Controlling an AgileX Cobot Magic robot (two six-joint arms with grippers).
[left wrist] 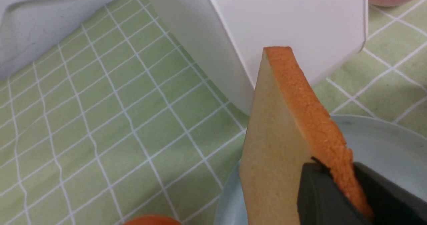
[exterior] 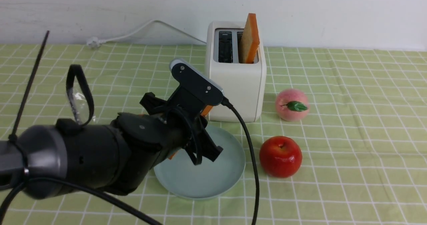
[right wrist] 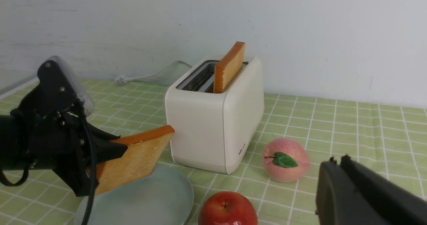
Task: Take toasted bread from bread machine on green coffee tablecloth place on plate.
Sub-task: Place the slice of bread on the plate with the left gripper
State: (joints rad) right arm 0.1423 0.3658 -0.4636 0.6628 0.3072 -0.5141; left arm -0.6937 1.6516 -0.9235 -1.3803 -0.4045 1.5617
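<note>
left jaws (left wrist: 337, 191) hold a toast slice (right wrist: 136, 158) (tilted) over the plate (exterior: 206, 181).

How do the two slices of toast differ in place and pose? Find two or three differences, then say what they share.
The held slice is clamped in the left hand; the other slice sits in a slot of the toaster.
The held slice slants over the plate, while the other stands upright, its top sticking out.
Both have pale tan faces and orange-brown crusts.
</note>
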